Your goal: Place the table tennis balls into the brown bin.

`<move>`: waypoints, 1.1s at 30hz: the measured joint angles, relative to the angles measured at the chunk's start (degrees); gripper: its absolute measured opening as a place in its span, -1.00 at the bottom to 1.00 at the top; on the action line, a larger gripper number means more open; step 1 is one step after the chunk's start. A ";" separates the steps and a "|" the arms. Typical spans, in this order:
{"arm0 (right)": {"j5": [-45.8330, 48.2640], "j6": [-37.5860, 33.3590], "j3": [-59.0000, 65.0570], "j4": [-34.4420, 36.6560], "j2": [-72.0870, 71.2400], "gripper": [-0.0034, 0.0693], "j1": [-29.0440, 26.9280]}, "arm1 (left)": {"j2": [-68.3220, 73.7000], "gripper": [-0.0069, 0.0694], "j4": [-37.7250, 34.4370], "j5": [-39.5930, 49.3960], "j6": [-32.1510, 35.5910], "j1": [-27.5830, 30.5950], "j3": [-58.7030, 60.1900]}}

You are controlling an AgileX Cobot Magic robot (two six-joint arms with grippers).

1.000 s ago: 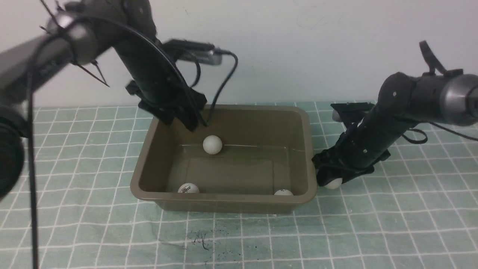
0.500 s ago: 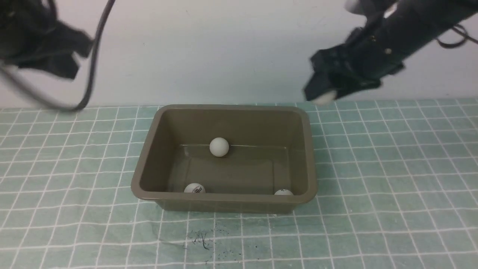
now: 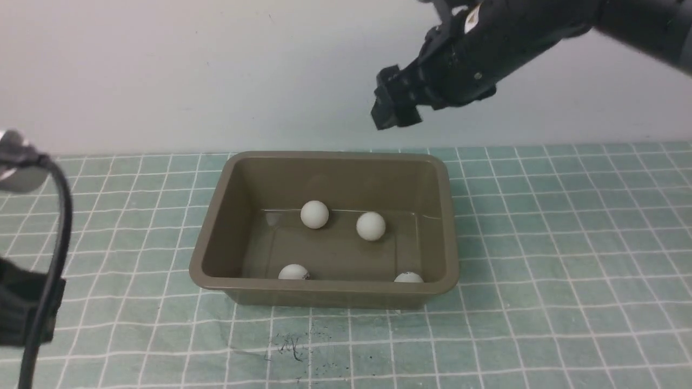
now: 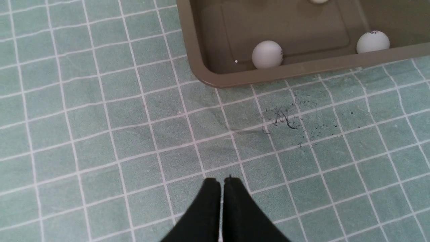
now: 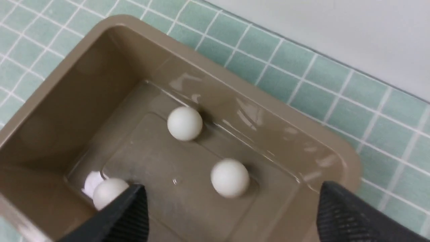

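Observation:
The brown bin [image 3: 213, 232] sits mid-table and holds several white table tennis balls. Two balls lie toward its far side, one [image 3: 314, 214] left of the other [image 3: 371, 226]. Two more rest against the near wall, at its left [image 3: 293, 272] and right [image 3: 408, 277]. My right gripper [image 3: 393, 111] hangs high over the bin's far right corner, open and empty; in its wrist view the right gripper [image 5: 230, 191] looks down at the bin [image 5: 346, 168] and balls [image 5: 184, 123]. My left gripper [image 4: 221, 181] is shut and empty over the cloth in front of the bin [image 4: 201, 72].
A green checked cloth [image 3: 567, 270] covers the table, with dark specks [image 3: 292, 346] in front of the bin. A pale wall [image 3: 216, 70] stands behind. My left arm's cable and body [image 3: 32, 302] fill the near left edge.
My right gripper moved left over the bin and opened; its ball now lies in the bin. The near left ball rolled slightly right. My left arm pulled back to the near left.

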 joint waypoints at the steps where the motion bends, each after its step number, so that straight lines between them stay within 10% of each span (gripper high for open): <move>1: 2.59 1.03 -1.36 -1.86 -1.58 0.53 0.00 | -1.13 -0.83 -0.02 -0.06 -0.07 0.00 0.55; 10: 11.39 7.46 2.03 -10.66 -25.39 -0.88 0.00 | -2.78 -0.83 -0.13 -5.02 -0.09 0.00 0.70; 18: -1.35 11.73 27.07 -10.72 -51.13 -0.94 0.00 | -2.78 -0.83 -0.13 -8.87 -0.09 0.00 0.70; 33: -60.47 14.07 81.04 -12.88 -99.12 -0.94 0.00 | -3.83 -0.83 -0.76 -6.84 -0.09 0.00 1.20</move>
